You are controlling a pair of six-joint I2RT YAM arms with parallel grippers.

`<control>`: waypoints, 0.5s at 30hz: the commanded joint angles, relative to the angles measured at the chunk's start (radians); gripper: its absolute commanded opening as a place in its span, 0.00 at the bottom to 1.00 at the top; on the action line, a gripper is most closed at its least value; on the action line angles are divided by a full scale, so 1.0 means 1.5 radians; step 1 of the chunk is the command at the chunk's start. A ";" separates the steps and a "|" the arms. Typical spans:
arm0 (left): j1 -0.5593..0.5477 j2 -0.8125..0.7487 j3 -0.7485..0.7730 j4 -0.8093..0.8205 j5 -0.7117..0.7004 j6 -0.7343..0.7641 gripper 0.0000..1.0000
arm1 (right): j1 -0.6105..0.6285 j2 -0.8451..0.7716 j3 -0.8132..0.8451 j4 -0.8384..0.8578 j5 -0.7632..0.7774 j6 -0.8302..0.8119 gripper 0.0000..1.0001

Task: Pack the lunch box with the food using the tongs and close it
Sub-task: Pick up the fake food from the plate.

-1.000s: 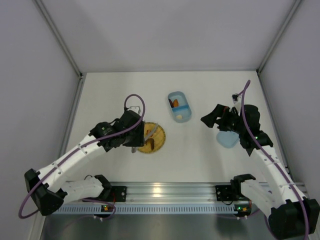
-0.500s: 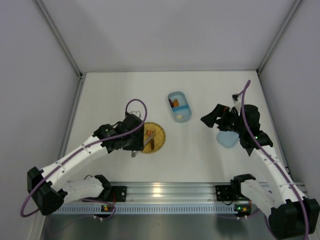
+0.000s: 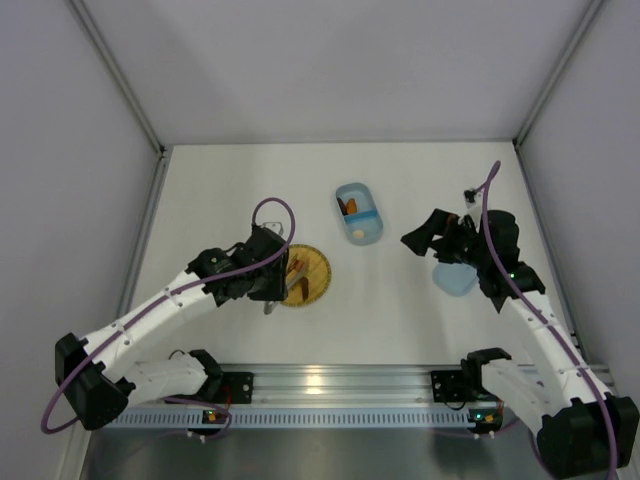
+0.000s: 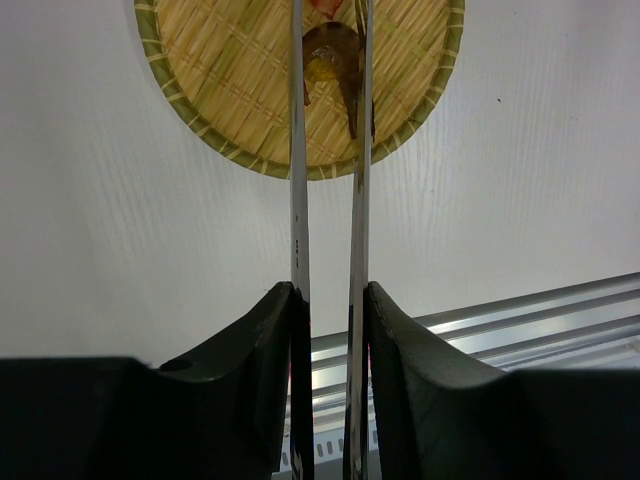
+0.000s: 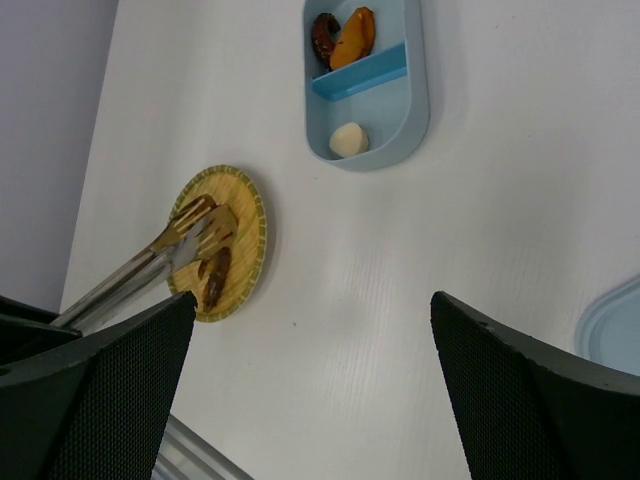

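My left gripper [image 3: 276, 285] [image 4: 328, 292] is shut on the pale tongs [image 3: 296, 275] [image 4: 297, 200], a finger pressing each arm. The tong heads [image 5: 200, 226] reach over the yellow woven plate [image 3: 318, 285] [image 4: 220, 60]. A brown piece of food [image 4: 335, 62] [image 5: 213, 276] lies on the plate between the tong arms; whether they pinch it I cannot tell. The light-blue lunch box [image 3: 358, 212] [image 5: 385, 112] stands open, holding a dark red piece [image 5: 323, 36], an orange piece [image 5: 356, 36] and a white piece [image 5: 348, 138]. My right gripper [image 3: 428, 240] [image 5: 312, 300] hangs open and empty, right of the box.
The box's lid [image 3: 455, 278] [image 5: 615, 325] lies flat on the table under my right arm. White walls close the table on the left, back and right. The aluminium rail [image 3: 330, 385] [image 4: 500, 330] runs along the near edge.
My left gripper moved down and a little toward the near side and squeezed the tong arms closer together over the plate. The right arm has not moved.
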 commanded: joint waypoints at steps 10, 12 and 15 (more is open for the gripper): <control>-0.003 0.005 0.077 0.002 -0.011 0.010 0.35 | 0.009 0.002 -0.001 0.052 -0.006 0.002 1.00; -0.003 0.010 0.090 0.002 -0.012 0.013 0.35 | 0.009 0.002 0.000 0.051 -0.006 0.001 0.99; -0.003 0.020 0.105 0.007 -0.017 0.018 0.35 | 0.009 0.003 0.002 0.051 -0.006 0.001 0.99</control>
